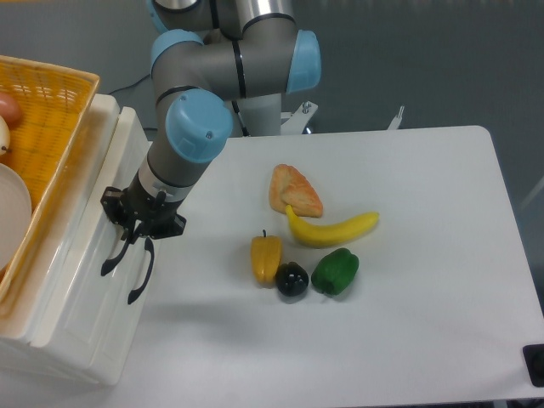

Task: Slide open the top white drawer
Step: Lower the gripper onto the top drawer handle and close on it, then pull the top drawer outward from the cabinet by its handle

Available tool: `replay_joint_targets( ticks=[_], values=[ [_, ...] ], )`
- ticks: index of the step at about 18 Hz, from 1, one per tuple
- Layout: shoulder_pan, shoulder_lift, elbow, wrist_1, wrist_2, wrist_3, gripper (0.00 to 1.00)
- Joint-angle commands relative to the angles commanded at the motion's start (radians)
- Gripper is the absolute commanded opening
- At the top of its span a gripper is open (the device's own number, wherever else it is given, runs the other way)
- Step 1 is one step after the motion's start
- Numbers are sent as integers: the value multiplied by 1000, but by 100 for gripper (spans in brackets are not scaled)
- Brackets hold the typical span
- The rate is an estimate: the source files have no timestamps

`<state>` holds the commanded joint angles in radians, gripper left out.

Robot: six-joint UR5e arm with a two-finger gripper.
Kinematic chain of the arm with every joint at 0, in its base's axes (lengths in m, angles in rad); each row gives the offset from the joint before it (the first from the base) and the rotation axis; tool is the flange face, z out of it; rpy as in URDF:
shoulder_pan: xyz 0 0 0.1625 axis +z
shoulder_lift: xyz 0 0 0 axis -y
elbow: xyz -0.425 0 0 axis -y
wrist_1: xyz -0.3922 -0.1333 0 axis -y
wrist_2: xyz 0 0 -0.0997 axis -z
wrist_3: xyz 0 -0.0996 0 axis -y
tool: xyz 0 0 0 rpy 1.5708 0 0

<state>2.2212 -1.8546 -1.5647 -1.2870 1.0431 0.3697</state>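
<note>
Fingers of the black two-finger gripper (136, 235) sit right at the upper end of a curved black handle (116, 255), and from where I stand they look pinched around it, though the parts are dark on dark and I cannot tell for certain whether the jaws are truly clamped or only resting against it. That handle belongs to the glossy white plastic top drawer (85, 246), which sits at the left edge of the white table (408, 340) as the upper part of the white cabinet, its flat front tilted toward the camera. A second curved black handle (141, 274) lies just beside the first; I take it to be the one on the matching lower white drawer (102, 340), so the gripper has to stay on the handle farther from the table to move the right drawer. The grey-and-blue arm (191, 127) reaches down and leftward from its base behind the table, which puts the wrist in line for a straight pull out toward the tabletop. An orange woven basket (51, 110) rests on top of the cabinet, holding pale round things, so a jerky pull could shake it. A yellow banana (333, 228), a green pepper (335, 271), a yellow pepper (266, 257), a small dark fruit (291, 279) and an orange pastry-like piece (295, 190) lie mid-table, well apart from the drawer front.
</note>
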Motion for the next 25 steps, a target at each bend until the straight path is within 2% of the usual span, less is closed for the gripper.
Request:
replay_joint_targets(
  ticks=[6,25],
  values=[
    [-3,-21,9,9,0,-2,10],
    [8,-26,14,20,11,-2,7]
  ],
)
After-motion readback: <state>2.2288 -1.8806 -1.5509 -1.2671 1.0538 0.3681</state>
